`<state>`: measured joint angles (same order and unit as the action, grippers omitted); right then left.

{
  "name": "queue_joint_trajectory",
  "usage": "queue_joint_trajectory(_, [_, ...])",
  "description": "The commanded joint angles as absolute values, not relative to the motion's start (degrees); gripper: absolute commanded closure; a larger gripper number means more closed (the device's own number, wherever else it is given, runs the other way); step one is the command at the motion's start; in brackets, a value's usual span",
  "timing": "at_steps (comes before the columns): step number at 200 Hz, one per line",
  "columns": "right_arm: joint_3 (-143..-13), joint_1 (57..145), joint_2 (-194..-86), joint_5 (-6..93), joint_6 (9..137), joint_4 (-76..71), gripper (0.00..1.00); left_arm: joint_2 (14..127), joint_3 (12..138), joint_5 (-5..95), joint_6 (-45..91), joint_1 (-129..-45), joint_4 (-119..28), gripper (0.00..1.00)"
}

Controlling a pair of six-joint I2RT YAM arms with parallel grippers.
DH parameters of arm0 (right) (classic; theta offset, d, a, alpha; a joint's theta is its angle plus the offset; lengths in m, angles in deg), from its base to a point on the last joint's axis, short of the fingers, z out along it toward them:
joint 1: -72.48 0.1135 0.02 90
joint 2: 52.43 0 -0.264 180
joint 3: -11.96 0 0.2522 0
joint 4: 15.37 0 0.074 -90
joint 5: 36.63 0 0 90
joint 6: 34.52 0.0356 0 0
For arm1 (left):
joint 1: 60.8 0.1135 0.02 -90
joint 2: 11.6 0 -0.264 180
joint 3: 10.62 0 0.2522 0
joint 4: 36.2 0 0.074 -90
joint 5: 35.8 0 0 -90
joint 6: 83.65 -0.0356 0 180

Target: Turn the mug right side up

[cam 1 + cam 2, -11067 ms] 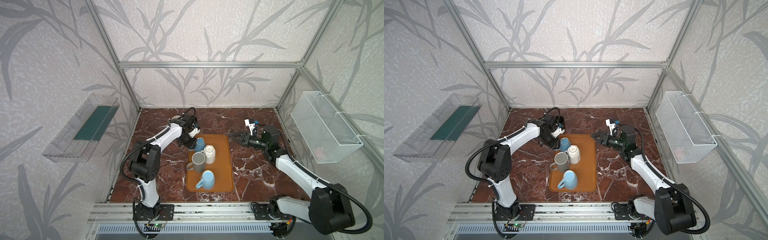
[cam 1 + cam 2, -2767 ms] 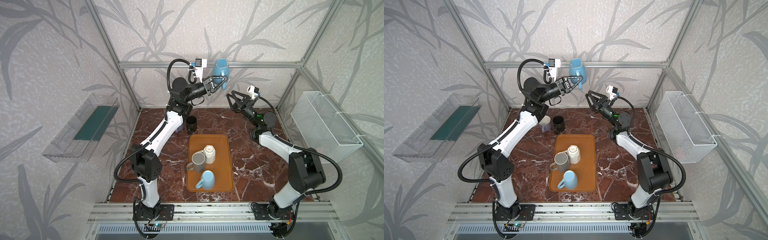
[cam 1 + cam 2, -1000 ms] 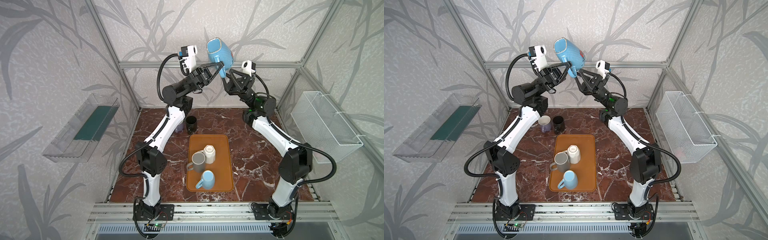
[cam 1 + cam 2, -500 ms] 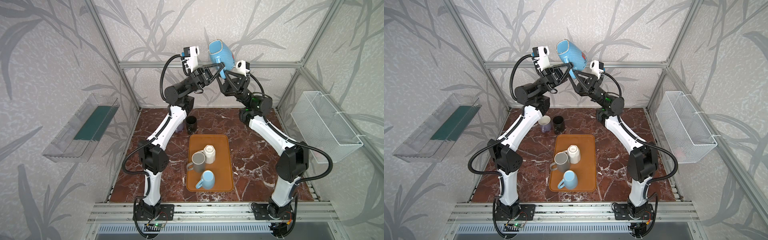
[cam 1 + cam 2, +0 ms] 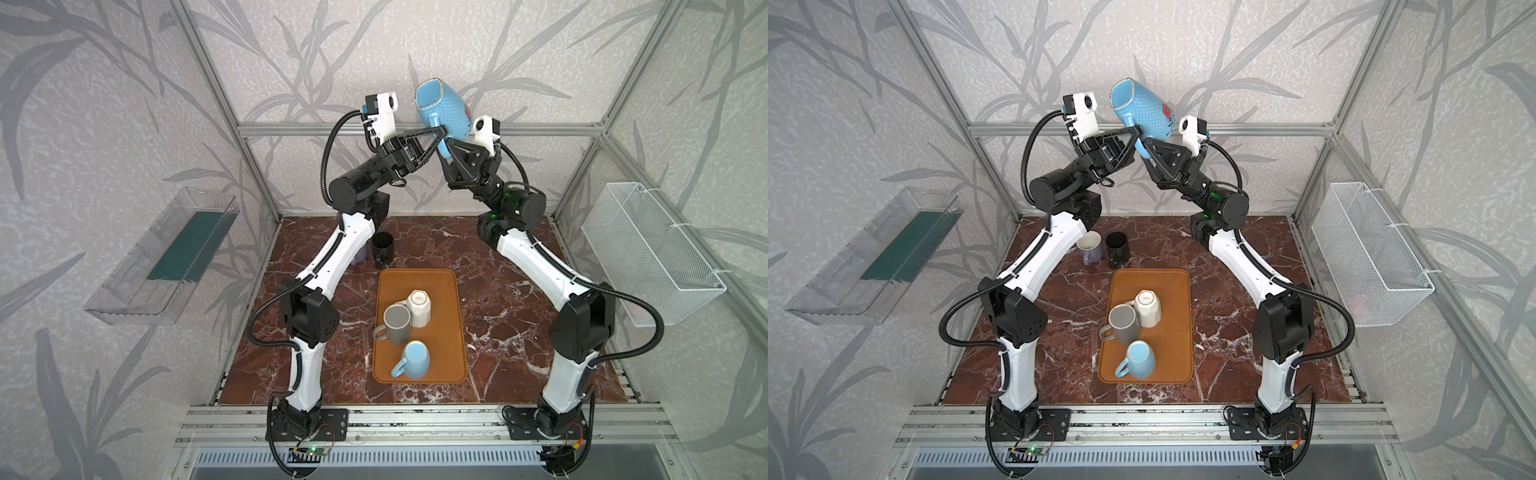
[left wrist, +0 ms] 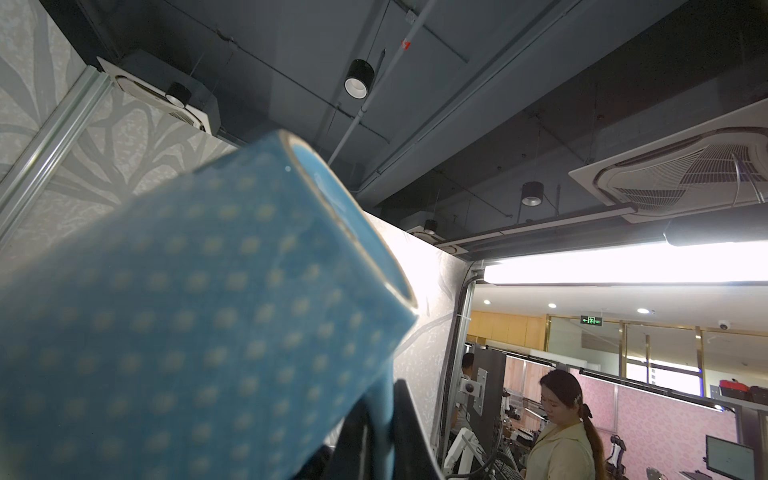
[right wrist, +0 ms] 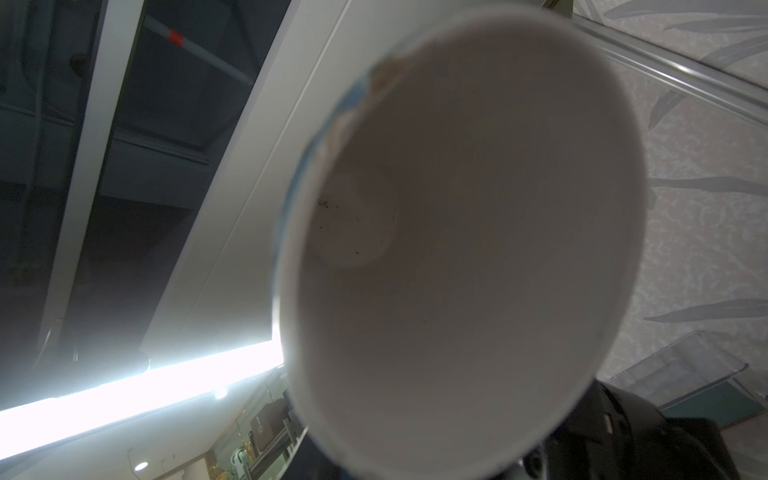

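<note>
Now holds blue mug (image 5: 445, 109) tilted high above red marble table (image 5: 507, 316), handle pinched in left gripper (image 5: 441, 133) jaws; right gripper (image 5: 451, 145) at mug mouth, jaw closure indiscernible. Leaf-patterned walls (image 5: 415, 41), aluminium frame (image 5: 291, 129).

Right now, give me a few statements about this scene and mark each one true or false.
1. The dotted blue mug hangs in the air above the table. True.
2. The orange tray carries four mugs. False: three.
3. The left claw is shut on the dotted blue mug's handle. True.
4. The black mug stands on the tray. False: it stands on the table, beside the purple mug.
</note>
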<state>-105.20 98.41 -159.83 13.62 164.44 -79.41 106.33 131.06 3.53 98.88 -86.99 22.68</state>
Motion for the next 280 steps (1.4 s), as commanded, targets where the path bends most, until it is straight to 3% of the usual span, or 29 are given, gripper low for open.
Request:
queue_joint_trajectory(1, [-107.1,98.39,-159.83,13.85,164.02,-81.96,0.78,106.51,134.25,4.39,102.97,-87.24,28.74,1.0])
queue_joint_trajectory(23, [-107.1,98.4,-159.83,14.16,164.28,-81.96,0.87,107.18,135.15,4.44,103.98,-87.23,28.99,1.0])
queue_joint_trajectory(71, [-105.41,98.4,-158.89,15.15,163.85,-81.98,0.95,107.71,135.0,4.54,103.91,-87.1,27.93,1.0])
queue_joint_trajectory(102, [-102.45,97.95,-157.45,16.77,163.51,-81.98,1.0,107.45,133.3,5.14,104.0,-86.62,27.83,0.92])
queue_joint_trajectory(180, [-97.03,96.94,-154.59,18.73,162.79,-81.95,1.0,106.91,130.9,5.43,103.69,-86.27,27.66,0.65])
queue_joint_trajectory(280, [-92.11,96.29,-151.63,18.96,161.32,-81.97,1.0,95.89,112.75,2.53,87.26,-85.5,12.33,0.62])
